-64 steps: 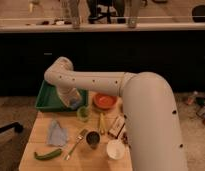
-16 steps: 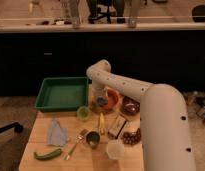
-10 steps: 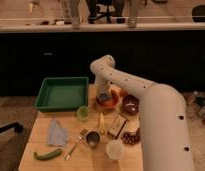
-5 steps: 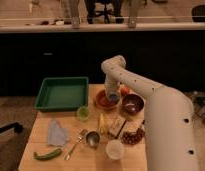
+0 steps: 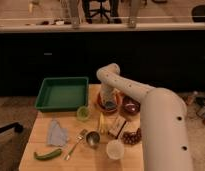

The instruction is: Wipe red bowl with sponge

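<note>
Table [image 5: 36, 142] of pale wood carries everything here. Near its front left corner lies a green, curved vegetable [image 5: 47, 154], and just behind that sits a crumpled thin light-blue cloth [image 5: 57, 132]. A rectangular green plastic tray [image 5: 62, 93] fills the far left part of the table. To the right of the cloth a metal fork [image 5: 76, 142] lies slanted, its upper end near a small shiny metal cup [image 5: 92, 138]. A small green cup [image 5: 83, 113] stands just in front of the tray's right corner. A yellow banana [image 5: 102, 123] lies between the green cup and a small brown packet [image 5: 117, 127].

Behind these sits the shallow orange-red bowl [image 5: 100, 103], near the far edge of the table. The gripper [image 5: 110, 104] is lowered into that bowl, coming down from the white arm's [image 5: 133, 90] bent wrist. It is clenched, and a bluish patch at its tip looks like the small sponge [image 5: 110, 106] pressed into the bowl, though the shapes blur together there.

A darker maroon bowl [image 5: 131, 105] sits just to the right, partly behind the arm. In front of it lies a cluster of dark red grapes [image 5: 130, 137], and a white cup [image 5: 115, 149] stands near the front edge.
</note>
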